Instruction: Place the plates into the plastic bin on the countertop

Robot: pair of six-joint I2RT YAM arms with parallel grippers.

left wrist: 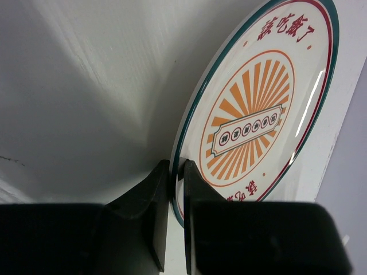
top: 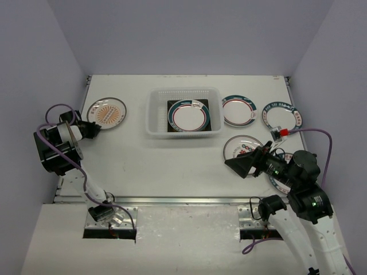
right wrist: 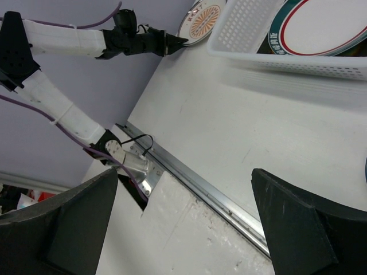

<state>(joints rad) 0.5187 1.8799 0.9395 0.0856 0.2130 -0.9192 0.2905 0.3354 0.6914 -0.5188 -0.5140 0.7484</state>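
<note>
Top external view: at the desk's [top: 143, 163] nine o'clock, the left hand [top: 94, 129] pinches the sunburst plate [top: 107, 113] by its rim; at twelve, the plastic bin [top: 153, 117] holds a round plate [top: 188, 115]; at four, the right hand [top: 235, 164] gapes wide, empty.

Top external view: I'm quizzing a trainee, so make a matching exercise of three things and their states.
Things:
1. sunburst plate
2. plastic bin
3. right gripper

States:
A. open and empty
B. holds a round plate on a square one
C. rim pinched by the left gripper

Pairs: 1-C, 2-B, 3-A
</note>
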